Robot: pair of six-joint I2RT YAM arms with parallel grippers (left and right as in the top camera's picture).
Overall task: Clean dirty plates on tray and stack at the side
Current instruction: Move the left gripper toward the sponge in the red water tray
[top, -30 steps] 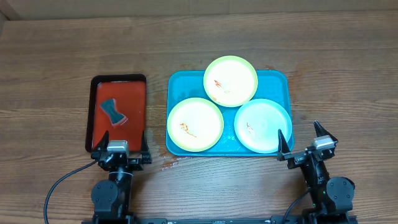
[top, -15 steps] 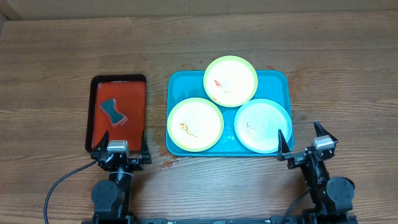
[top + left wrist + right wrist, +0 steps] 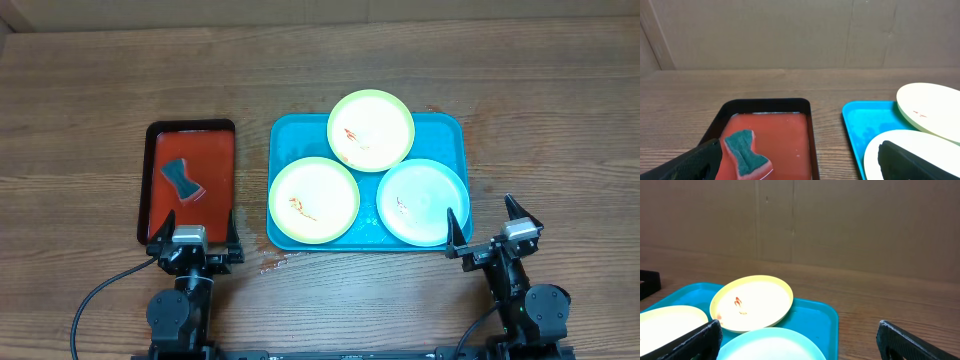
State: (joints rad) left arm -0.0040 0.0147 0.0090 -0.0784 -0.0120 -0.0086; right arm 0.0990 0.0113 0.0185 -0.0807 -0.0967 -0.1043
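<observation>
1. Plates, three of them, lie side by side on the blue tray, ahead of and between the two sets of jaws. None is stacked, and each white middle shows a small orange-red smear, so all appear to need wiping.
2. At the near table edge, the left gripper rests with its jaws spread wide and nothing between them, apparently ready to reach forward.
3. Straight ahead of those jaws lies the red tray, its near end at their tips. The sponge sits in it, ahead and a little toward the left finger, probably kept there for an easy first pick.
4. Ahead and to the right of the left jaws lies the near green plate, flat on the blue tray.
5. Farther off, the far green plate overhangs the tray's far rim, likely because three plates crowd the tray.
6. Just ahead of the right jaws' left finger lies the blue plate, the closest plate to that arm.
7. By the tray's near right corner, the right gripper rests with its jaws wide apart and holding nothing. The table to their right looks a sensible spot for the stack.
</observation>
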